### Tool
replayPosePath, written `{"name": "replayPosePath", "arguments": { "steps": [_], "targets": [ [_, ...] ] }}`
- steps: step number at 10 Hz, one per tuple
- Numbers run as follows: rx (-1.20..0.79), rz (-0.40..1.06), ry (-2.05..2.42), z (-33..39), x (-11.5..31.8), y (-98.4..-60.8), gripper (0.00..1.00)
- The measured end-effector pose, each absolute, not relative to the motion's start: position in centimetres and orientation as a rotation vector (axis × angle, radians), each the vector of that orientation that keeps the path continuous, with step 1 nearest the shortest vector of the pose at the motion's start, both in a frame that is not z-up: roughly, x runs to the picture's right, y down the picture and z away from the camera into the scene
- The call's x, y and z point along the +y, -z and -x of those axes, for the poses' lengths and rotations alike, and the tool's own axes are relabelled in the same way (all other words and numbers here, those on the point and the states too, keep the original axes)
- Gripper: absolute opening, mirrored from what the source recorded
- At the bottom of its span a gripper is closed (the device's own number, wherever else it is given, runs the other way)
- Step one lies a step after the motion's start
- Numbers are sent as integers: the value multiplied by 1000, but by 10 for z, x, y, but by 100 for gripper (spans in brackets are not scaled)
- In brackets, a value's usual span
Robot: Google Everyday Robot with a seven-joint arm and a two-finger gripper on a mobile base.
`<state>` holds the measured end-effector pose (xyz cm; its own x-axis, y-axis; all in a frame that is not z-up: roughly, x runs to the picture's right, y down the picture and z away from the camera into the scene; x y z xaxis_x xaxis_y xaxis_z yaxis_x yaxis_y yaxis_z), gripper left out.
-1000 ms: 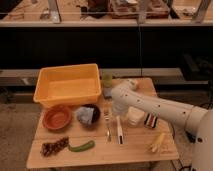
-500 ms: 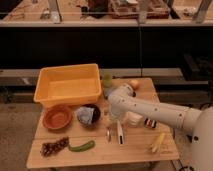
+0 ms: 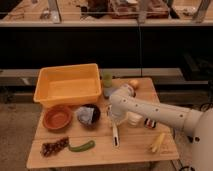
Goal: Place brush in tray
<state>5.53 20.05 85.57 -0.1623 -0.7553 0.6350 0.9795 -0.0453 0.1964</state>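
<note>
The brush point(image 3: 115, 135) lies on the wooden table point(image 3: 135, 152) just right of centre, a slim cream-white stick running front to back with its dark end nearest the front. My gripper point(image 3: 113, 120) hangs down from the white arm point(image 3: 150, 111) and is shut on the brush's far end, low against the table. The tray point(image 3: 67, 86), a deep yellow tub, stands at the table's back left, well left of and behind the gripper. The brush's upper end is hidden by the gripper.
An orange-brown bowl point(image 3: 57, 117) and a dark bowl point(image 3: 88, 115) sit in front of the tray. A green cup point(image 3: 107, 83) and an orange fruit point(image 3: 134, 83) stand at the back. A white cup point(image 3: 134, 119), a yellow item point(image 3: 157, 142), a green pepper point(image 3: 82, 146) and a brown snack point(image 3: 54, 147) lie nearby.
The arm has swung left and down over the brush's far end, and the gripper's fingers have gone from open to shut around it. The brush has shifted a little to the left.
</note>
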Motion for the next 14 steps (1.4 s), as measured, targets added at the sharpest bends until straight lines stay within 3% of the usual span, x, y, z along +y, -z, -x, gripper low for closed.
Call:
{"name": "replayPosePath", "arguments": {
  "steps": [9,10,13,14],
  "targets": [
    [-727,378,1606,-57,169,-832,3],
    [-734,386,1607,-56,171,-832,6],
    [-762,407,1605,-50,183,-840,35],
    [-773,414,1600,-49,185,-841,38]
  ]
}}
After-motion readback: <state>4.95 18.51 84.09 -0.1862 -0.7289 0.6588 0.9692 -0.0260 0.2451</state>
